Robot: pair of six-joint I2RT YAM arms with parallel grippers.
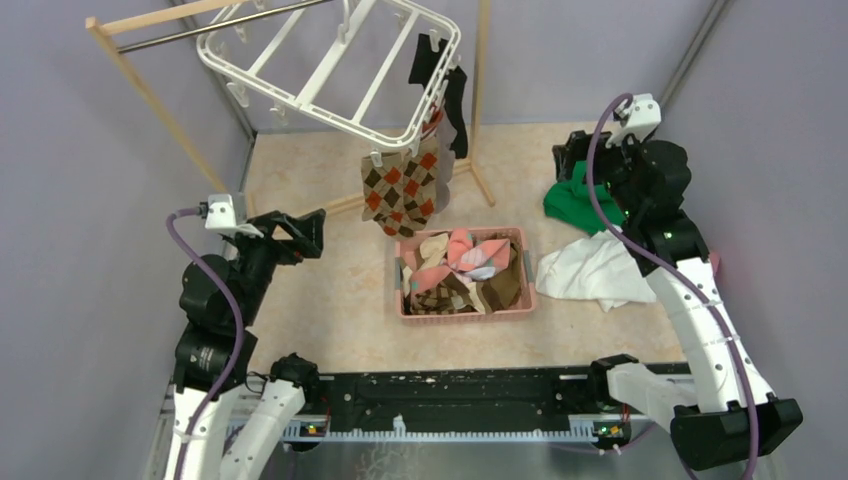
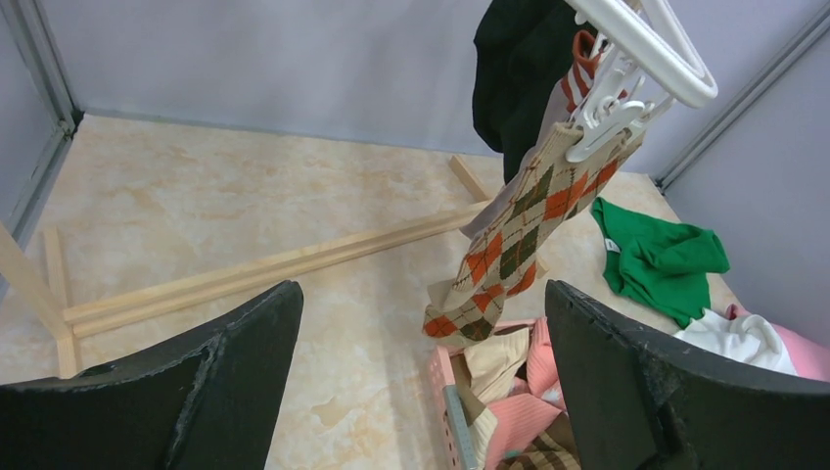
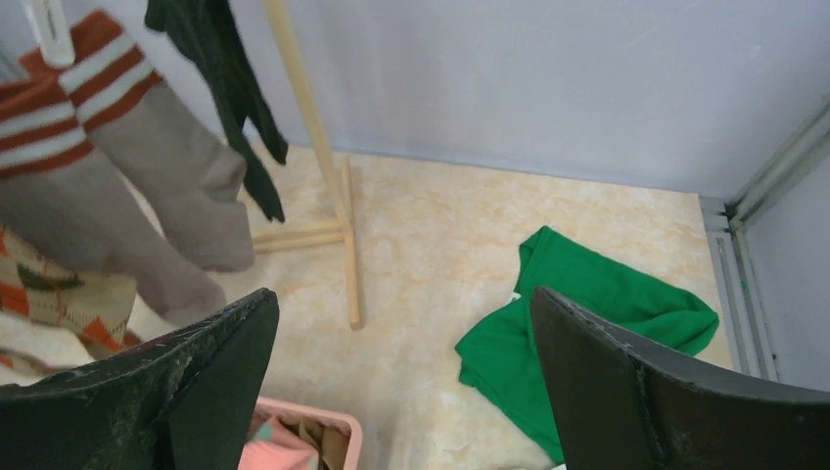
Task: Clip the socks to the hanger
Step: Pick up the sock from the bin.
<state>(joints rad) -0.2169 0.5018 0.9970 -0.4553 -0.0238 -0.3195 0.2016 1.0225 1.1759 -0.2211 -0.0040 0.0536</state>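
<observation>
The white hanger (image 1: 330,70) hangs tilted from the rod at the back. Clipped along its right edge are brown-orange argyle socks (image 1: 400,190), a black sock (image 1: 440,75) and grey socks with orange-striped cuffs (image 3: 147,176). More socks (image 1: 465,265) lie heaped in a pink basket (image 1: 465,313) below them. My left gripper (image 1: 310,232) hovers left of the basket, open and empty, facing the argyle socks (image 2: 509,245). My right gripper (image 1: 570,160) is raised at the back right, open and empty, above the floor beside the green cloth (image 3: 587,323).
The wooden rack (image 1: 150,95) with its metal rod stands at the back, its base bars (image 2: 274,264) lying across the floor. A green cloth (image 1: 580,200) and a white cloth (image 1: 595,270) lie right of the basket. Grey walls close in on three sides.
</observation>
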